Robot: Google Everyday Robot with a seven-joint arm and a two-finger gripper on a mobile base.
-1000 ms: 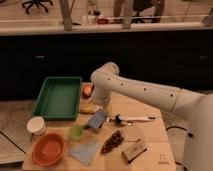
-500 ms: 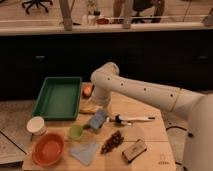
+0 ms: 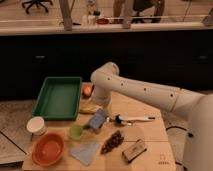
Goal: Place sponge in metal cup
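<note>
Sponge under the gripper on the wooden table

Gripper hangs well above the sponge, right of the green cup; the sponge lies tilted below it.

The blue-grey sponge lies tilted on the table under the tool.

No legible text, labels, brands or nos. on any item. Faint dark mark at table front-right corner, unreadable. Gripper hangs over table centre, well above sponge; no markings seen on either.
</note>
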